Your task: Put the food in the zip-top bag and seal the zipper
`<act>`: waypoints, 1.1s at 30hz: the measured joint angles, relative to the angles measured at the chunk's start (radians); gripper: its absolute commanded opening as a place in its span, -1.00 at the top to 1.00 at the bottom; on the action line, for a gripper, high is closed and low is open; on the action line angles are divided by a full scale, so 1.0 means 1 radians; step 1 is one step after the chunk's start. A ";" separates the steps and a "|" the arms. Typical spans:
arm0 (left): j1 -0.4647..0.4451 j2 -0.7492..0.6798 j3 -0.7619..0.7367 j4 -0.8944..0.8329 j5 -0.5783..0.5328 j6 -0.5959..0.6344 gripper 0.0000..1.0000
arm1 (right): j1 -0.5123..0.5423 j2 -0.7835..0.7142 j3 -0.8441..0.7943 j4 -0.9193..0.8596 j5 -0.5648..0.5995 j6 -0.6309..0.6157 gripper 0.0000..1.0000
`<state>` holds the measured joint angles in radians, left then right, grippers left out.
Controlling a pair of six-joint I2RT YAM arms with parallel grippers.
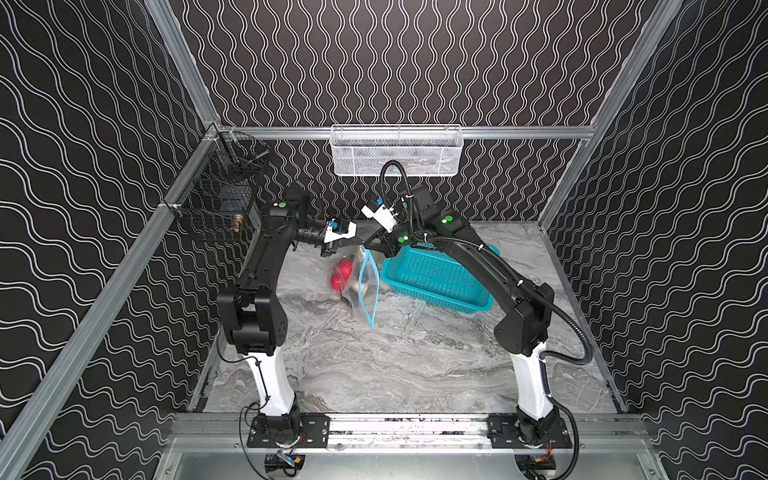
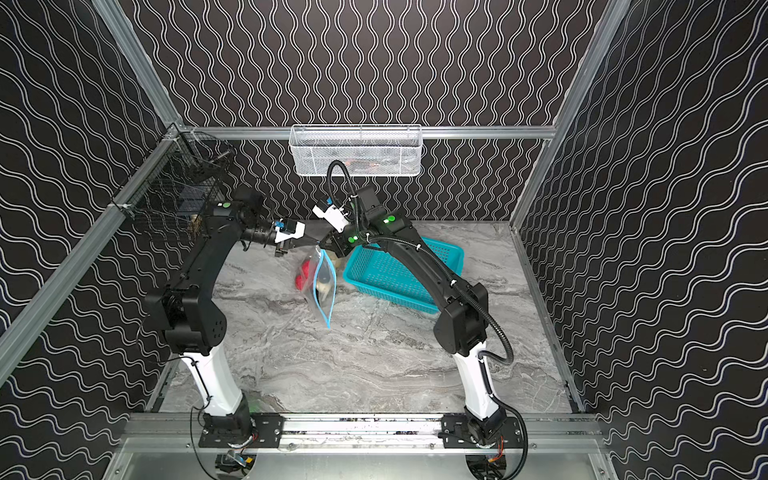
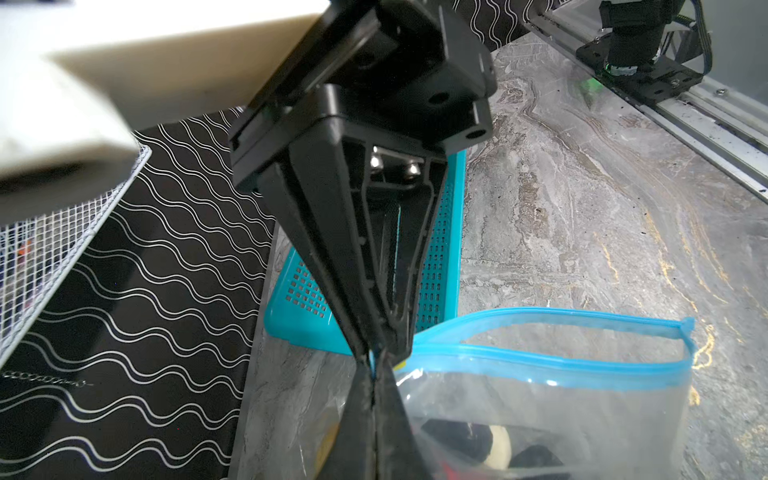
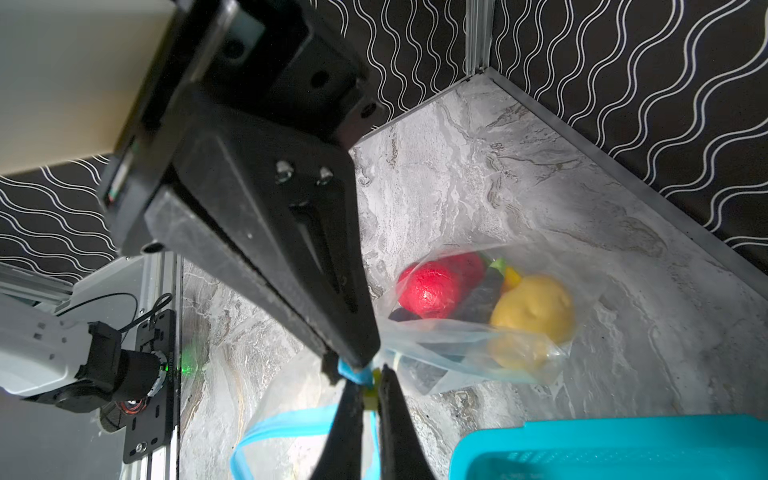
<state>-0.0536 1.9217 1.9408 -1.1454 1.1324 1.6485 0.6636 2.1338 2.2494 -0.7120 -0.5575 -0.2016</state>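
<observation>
The clear zip-top bag (image 1: 356, 297) hangs by one end of its mouth between my two grippers, its lower end down at the table. Inside lies the food: red round ones (image 4: 432, 291), a yellow potato (image 4: 536, 307) and dark pieces (image 3: 457, 432). The light blue zipper (image 1: 376, 291) gapes in a long loop, also visible in the left wrist view (image 3: 540, 357). My left gripper (image 3: 374, 368) is shut on the blue strip's end. Tip to tip with it, my right gripper (image 4: 370, 395) is shut on the yellow slider tab (image 4: 371, 401).
A teal perforated basket (image 1: 436, 278) stands just right of the bag, under my right arm. A white mesh basket (image 1: 395, 149) hangs on the back wall and a black wire basket (image 1: 216, 199) on the left rail. Grey marble table (image 1: 415, 365) spreads toward the front.
</observation>
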 measured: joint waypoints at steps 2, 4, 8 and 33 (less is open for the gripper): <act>0.000 -0.013 -0.015 0.027 0.000 -0.031 1.00 | 0.000 -0.002 -0.001 0.002 0.000 0.000 0.83; 0.000 -0.019 -0.022 0.043 0.000 -0.056 1.00 | 0.000 -0.003 -0.003 0.007 0.000 0.000 0.83; -0.001 -0.028 -0.040 0.091 -0.001 -0.132 1.00 | -0.001 -0.006 -0.012 0.025 0.007 0.000 0.81; -0.007 -0.047 -0.103 0.564 -0.219 -0.838 1.00 | -0.002 -0.056 -0.192 0.195 0.130 0.090 0.86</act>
<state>-0.0605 1.8744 1.8378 -0.5816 0.9138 0.8108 0.6621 2.0781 2.0571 -0.5175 -0.4274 -0.1112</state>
